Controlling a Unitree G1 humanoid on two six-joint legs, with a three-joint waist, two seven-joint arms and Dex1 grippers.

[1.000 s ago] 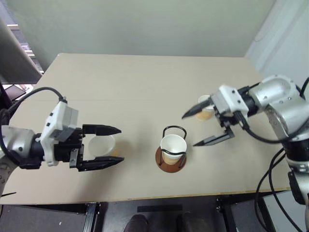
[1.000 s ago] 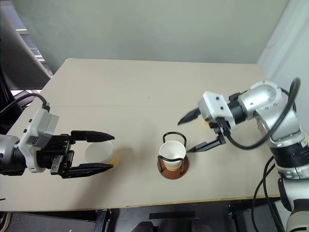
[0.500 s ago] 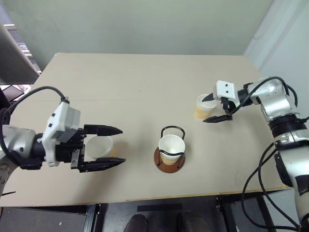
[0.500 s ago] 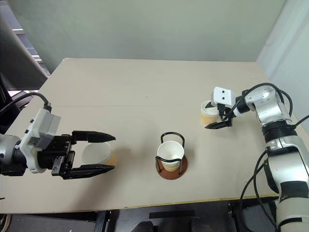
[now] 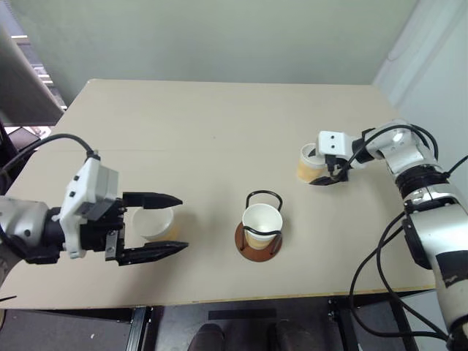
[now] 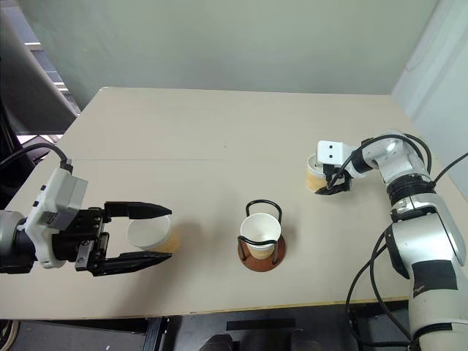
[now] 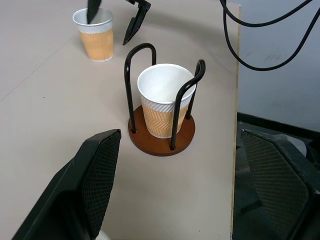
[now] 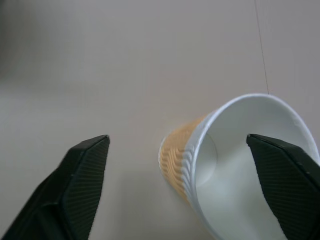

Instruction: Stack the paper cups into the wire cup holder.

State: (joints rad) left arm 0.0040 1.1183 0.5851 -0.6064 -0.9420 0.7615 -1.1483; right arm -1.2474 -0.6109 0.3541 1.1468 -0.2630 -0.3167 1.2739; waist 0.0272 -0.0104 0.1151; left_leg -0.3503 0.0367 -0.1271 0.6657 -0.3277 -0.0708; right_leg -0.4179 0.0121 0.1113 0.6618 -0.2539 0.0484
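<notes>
The wire cup holder stands near the table's front middle, with one paper cup upright inside its black loops. A second paper cup stands at the front left. My left gripper hangs open above it, pointing toward the holder, its fingers apart with nothing between them. A third paper cup stands upright at the right. My right gripper is open around that cup's near wall, one finger inside the mouth and the other outside.
The beige table stretches well beyond the cups toward the far wall. Its front edge runs just below the holder, and its right edge lies close to my right arm. Black cables hang from that arm.
My right gripper has swung away from beside the holder, out and down to the right-hand cup, and its fingers now straddle the cup's wall. The left gripper has stayed put.
</notes>
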